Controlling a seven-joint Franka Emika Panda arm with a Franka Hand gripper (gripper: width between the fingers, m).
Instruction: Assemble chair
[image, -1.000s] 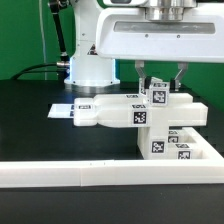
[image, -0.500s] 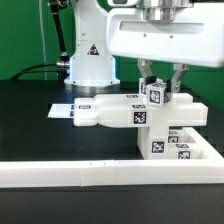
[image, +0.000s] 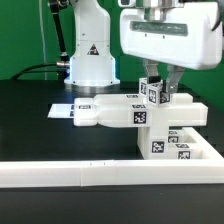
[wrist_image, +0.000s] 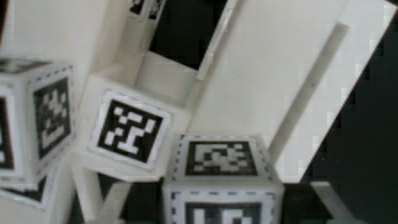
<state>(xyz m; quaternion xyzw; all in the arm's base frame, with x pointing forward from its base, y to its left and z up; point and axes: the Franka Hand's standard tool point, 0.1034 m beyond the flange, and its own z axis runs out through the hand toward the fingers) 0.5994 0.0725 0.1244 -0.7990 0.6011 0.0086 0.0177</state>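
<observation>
In the exterior view my gripper (image: 158, 86) hangs over the white chair parts (image: 115, 110), which stand as a joined frame on the black table. It is shut on a small upright tagged block (image: 157, 95) that stands on the frame's right end. More tagged chair pieces (image: 172, 142) sit below it, against the corner of the rail. In the wrist view the same tagged block (wrist_image: 217, 160) sits between my fingers, and two other tagged white pieces (wrist_image: 121, 128) lean beside it. The fingertips themselves are mostly hidden.
A long low white border rail (image: 90, 178) runs along the front and turns back at the exterior view's right. The arm's white base (image: 88, 62) stands behind the parts. The marker board (image: 60, 110) lies at the frame's left end.
The gripper body has turned in place over the last second. The tagged block between the fingers has turned with them, and the jaws stay shut.
</observation>
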